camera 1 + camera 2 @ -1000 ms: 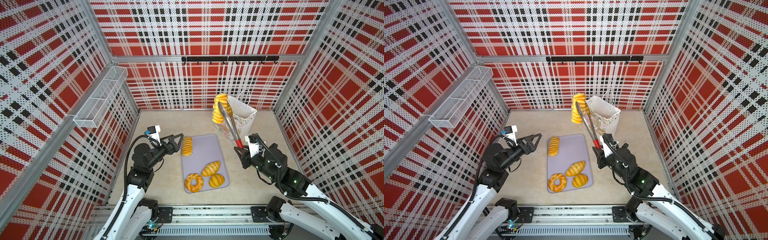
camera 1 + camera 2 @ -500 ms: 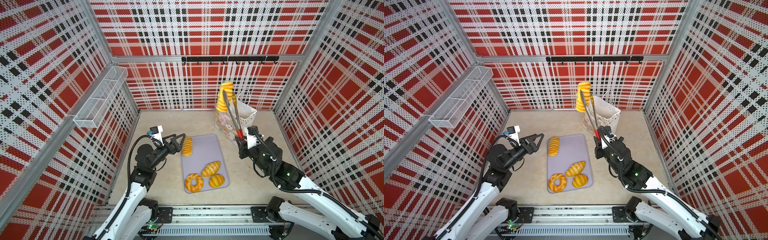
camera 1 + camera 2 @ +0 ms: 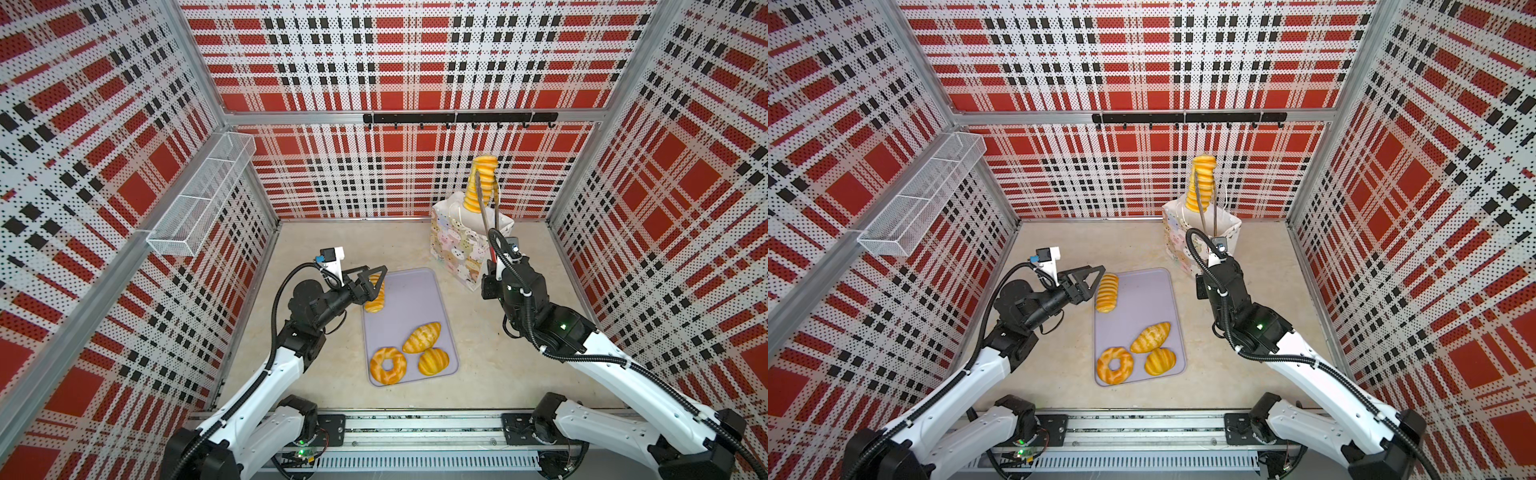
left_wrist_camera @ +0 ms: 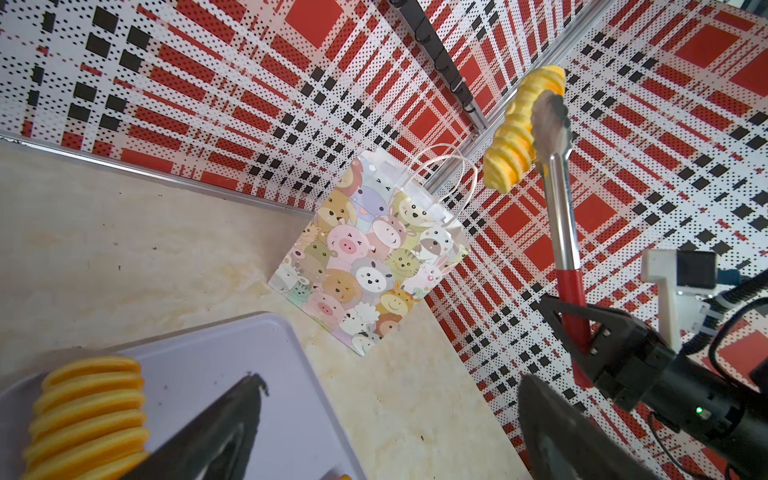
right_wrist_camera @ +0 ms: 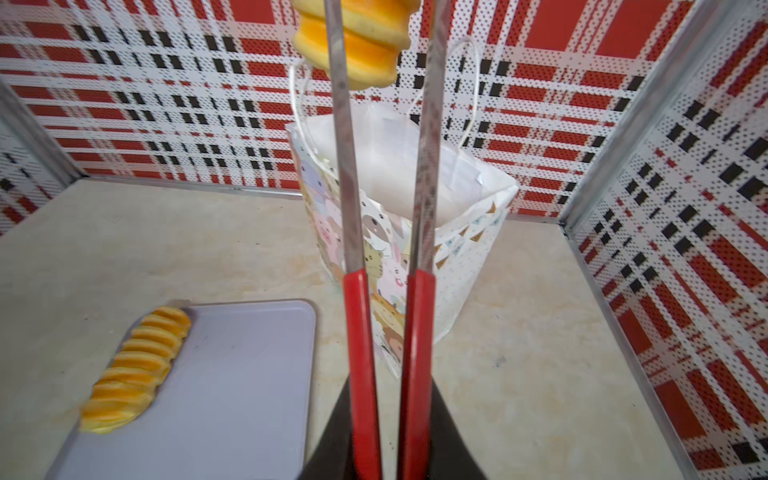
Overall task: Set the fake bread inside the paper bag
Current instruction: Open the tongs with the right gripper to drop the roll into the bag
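The right claw (image 5: 390, 399) is clenched on the red handles of metal tongs (image 4: 561, 216). The tong tips pinch one ridged roll (image 3: 482, 183) of fake bread in the air above the open-topped paper bag (image 3: 457, 249), upper right of centre in both top views. The bag stands upright on the desk (image 3: 332, 249) near the upper right corner of the lavender tray (image 3: 411, 299). The left claw (image 4: 392, 378) hangs released over the tray's upper left corner, beside a second ridged roll (image 3: 375, 297). A doughnut (image 3: 387, 365), speckled oval (image 3: 421, 337) and round bun (image 3: 433, 361) lie at the tray's lower end.
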Motion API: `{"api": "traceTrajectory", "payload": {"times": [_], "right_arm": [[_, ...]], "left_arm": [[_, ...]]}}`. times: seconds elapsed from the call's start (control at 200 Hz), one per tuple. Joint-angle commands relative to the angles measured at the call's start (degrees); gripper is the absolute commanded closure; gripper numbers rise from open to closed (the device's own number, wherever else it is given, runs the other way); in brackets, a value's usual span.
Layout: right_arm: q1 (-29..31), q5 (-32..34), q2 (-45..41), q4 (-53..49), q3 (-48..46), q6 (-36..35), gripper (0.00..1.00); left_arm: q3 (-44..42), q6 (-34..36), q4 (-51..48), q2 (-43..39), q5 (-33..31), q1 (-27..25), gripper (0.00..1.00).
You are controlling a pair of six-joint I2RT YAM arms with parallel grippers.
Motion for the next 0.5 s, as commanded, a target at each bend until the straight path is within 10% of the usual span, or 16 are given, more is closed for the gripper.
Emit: {"api": "traceTrajectory", "payload": {"times": [0.0,0.496], "right_arm": [[-1.3,5.5,1.5,-1.4,1.8,2.3,0.79],[-5.5,2.8,7.4,-3.3,3.0,3.3,0.66]], "left_arm": [[2.1,1.7,2.3,1.0,-1.2,-0.6,0.02],[3.0,1.9,3.0,4.1,-0.1,-0.6,0.02]]}}
